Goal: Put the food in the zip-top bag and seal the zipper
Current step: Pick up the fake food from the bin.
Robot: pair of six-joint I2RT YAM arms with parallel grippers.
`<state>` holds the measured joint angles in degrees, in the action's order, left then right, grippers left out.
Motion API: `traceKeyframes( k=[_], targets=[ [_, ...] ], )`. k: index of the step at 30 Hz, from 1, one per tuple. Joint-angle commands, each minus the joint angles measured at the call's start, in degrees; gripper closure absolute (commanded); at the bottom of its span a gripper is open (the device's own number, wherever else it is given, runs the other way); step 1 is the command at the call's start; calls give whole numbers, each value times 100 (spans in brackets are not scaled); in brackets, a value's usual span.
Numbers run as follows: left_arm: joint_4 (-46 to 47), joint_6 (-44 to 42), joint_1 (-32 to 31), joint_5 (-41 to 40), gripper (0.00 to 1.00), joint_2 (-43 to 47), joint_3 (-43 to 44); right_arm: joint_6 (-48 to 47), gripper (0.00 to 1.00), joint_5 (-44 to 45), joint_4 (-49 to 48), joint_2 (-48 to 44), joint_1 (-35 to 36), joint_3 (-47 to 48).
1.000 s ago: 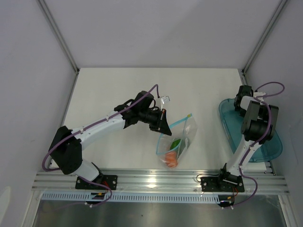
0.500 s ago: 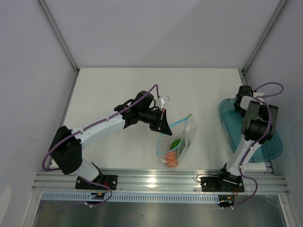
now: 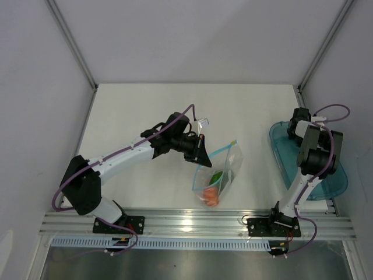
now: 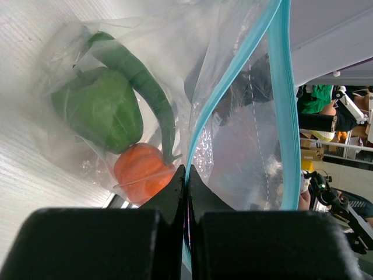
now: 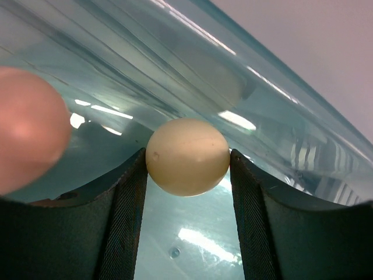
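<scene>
The clear zip-top bag [image 3: 220,170] hangs from my left gripper [image 3: 201,153], its bottom near the table's front edge. In the left wrist view the left gripper [image 4: 187,170] is shut on the teal zipper [image 4: 233,76] strip. Inside the bag are a green pepper [image 4: 96,108], a thin green chili [image 4: 140,81] and an orange-red round food [image 4: 143,172]. My right gripper [image 3: 299,118] is down in the teal tray. Its jaws press both sides of a pale egg [image 5: 187,156]. A second pale, pinkish egg [image 5: 26,137] lies blurred to its left.
The translucent teal tray [image 3: 282,157] lies at the right edge of the table, and its curved wall [image 5: 175,52] rises just behind the held egg. Aluminium rails run along the near edge. White walls enclose the table.
The right wrist has shifted very slightly over the tray. The left arm and the bag have not moved.
</scene>
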<state>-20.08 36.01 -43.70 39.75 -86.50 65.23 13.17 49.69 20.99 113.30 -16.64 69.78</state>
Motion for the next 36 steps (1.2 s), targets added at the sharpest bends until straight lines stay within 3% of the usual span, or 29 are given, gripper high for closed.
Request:
traceKeyframes(
  k=[1,15,20,24,28,32,36],
  targets=[
    [197,64,37,130,99,142,-81,353,100,85,36,-334,-6,-166],
    [285,143,2,7,99,432,-274,433,100,304,511,-1923,1145,-438],
    [416,204,-7,-63,100,537,-388,388,100,-336,757,-2750,1681,-439],
    [592,275,-15,-116,99,634,-529,169,100,-925,958,-3550,2559,-448],
    [680,310,-24,-160,100,731,-652,-191,100,-2215,1117,-4428,3121,-386],
    [716,354,-33,-248,99,862,-731,-272,100,-4400,1319,-5307,3518,-194],
    [707,354,-33,-266,99,924,-749,-139,100,-6097,1582,-5485,3799,79]
  ],
)
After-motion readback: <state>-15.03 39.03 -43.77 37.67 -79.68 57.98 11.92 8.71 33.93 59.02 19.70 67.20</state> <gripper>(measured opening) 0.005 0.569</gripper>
